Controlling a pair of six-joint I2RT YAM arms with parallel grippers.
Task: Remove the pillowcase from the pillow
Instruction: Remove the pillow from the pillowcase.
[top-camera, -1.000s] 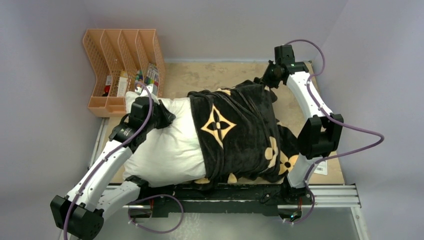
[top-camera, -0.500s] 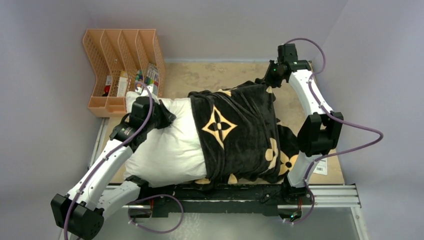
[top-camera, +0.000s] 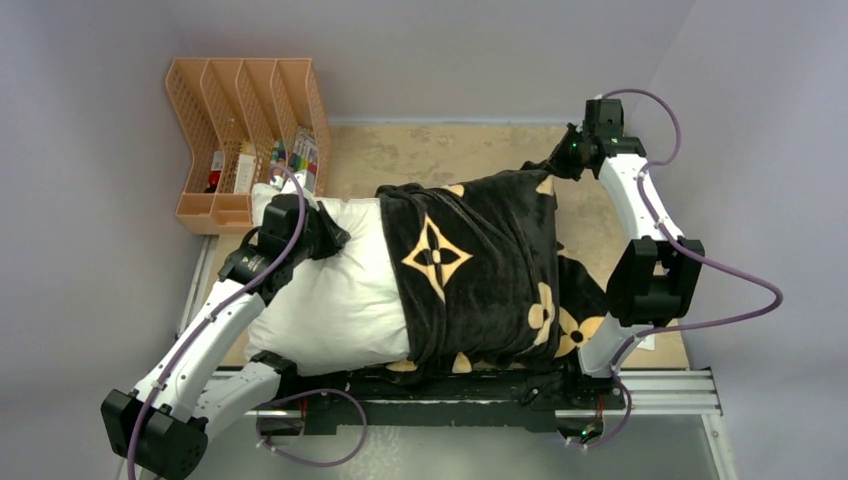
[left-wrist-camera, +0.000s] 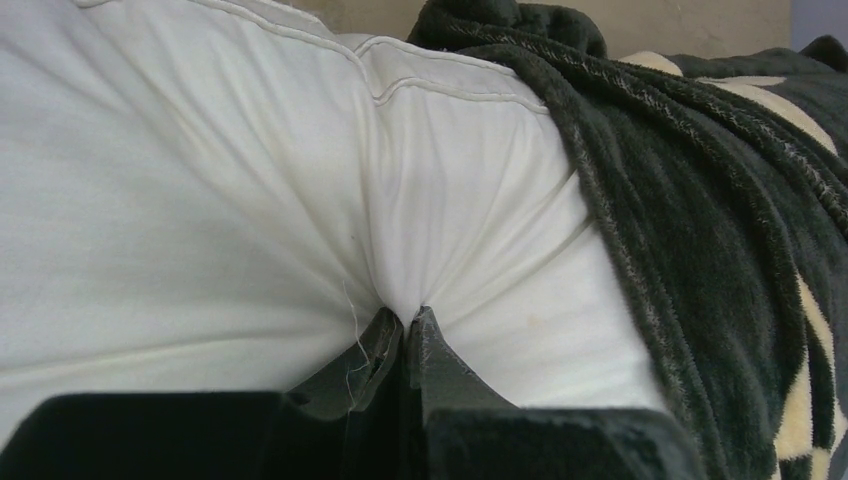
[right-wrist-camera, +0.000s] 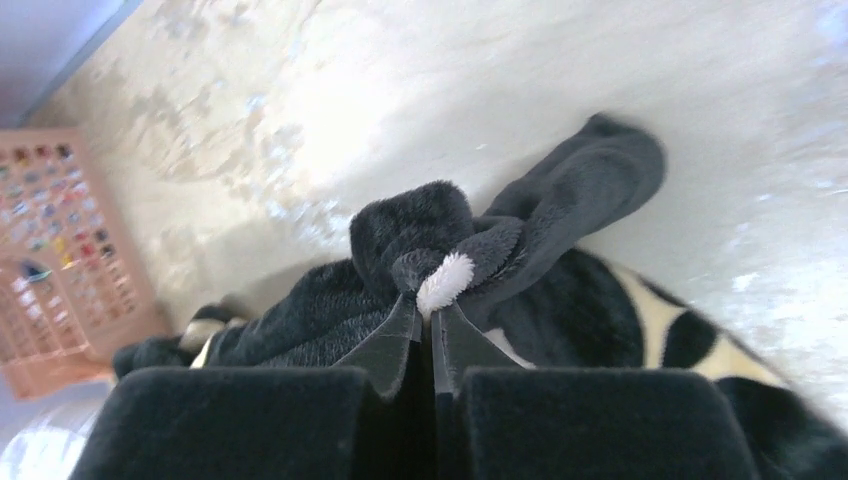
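Top external view: the pillow (top-camera: 330, 290) lies lengthwise across the counter (top-camera: 420, 150). Its left half is bare white, and its right half is inside the black pillowcase (top-camera: 480, 270) with the tan star and flower prints. The pillowcase's open edge crosses roughly the middle of the pillow.

The left arm (top-camera: 215, 320) reaches onto the bare part near the pillow's far-left end. From the left wrist cam, the left jaws are pinched together on a fold of the white fabric, with wrinkles fanning out from the grip and the plush hem off to the right.

The right arm (top-camera: 640, 200) is up at the pillowcase's far right corner, which is drawn out into a point. On the right wrist cam, the right jaws are clamped on a bunched nub of black plush, with a little white fuzzy bit poking out right at the tips. Some loose pillowcase is heaped on the counter by the right arm's base.

An orange file rack (top-camera: 245, 110) sits at the back left, just beside the pillow's corner.
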